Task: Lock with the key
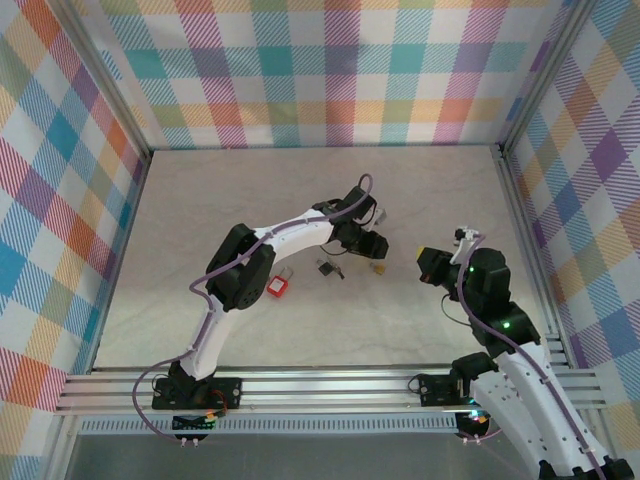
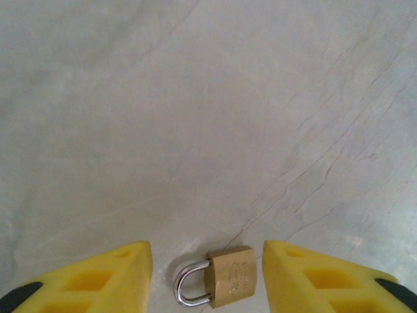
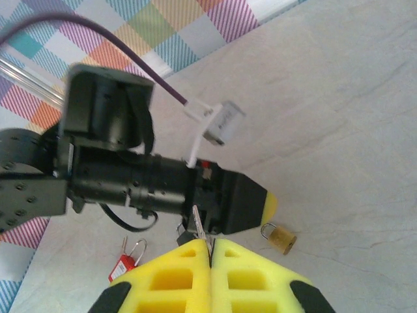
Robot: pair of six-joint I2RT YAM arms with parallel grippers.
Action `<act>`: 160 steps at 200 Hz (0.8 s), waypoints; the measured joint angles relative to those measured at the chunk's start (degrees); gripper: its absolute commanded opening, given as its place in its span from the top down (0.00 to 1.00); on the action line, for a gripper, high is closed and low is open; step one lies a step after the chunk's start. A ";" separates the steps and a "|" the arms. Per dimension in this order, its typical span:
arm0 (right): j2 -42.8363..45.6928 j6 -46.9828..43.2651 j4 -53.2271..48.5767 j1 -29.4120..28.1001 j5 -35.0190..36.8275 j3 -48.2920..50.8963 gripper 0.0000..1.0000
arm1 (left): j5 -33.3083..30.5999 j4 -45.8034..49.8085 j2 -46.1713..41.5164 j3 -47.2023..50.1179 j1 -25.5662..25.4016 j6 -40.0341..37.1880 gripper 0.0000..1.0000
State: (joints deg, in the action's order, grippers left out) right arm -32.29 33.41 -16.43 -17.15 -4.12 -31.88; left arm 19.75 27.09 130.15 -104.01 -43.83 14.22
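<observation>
Brass padlock (image 2: 230,276) below left end effector's (image 2: 207,259) jaws

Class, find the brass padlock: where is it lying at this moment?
In the left wrist view, the brass padlock lies on the table below the open left pincer's fingers, touching neither.

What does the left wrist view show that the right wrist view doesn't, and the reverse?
Left wrist, not right wrist: the left gripper open, above the brass padlock without touching it. Right wrist, not left wrist: the right gripper shut on a key, a red padlock, the plaid wall. Both: the brass padlock lying on the table.
</observation>
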 measured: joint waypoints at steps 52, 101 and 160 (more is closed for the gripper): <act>-3.72 1.75 1.22 0.33 0.04 2.23 1.00 | -2.58 0.83 -1.75 -3.98 1.20 -1.79 0.00; -9.68 2.38 3.67 0.33 0.02 2.91 1.00 | -8.28 -5.14 -21.16 11.02 1.16 -1.25 0.00; -21.77 3.37 5.66 0.33 -0.44 3.08 1.00 | -19.61 -13.92 -50.51 32.63 -1.84 2.32 0.00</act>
State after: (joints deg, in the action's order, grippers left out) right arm -54.06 36.77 -10.76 -16.82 -4.56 -28.80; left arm 0.14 13.17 79.64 -71.37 -45.67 16.53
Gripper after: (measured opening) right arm 0.039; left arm 0.997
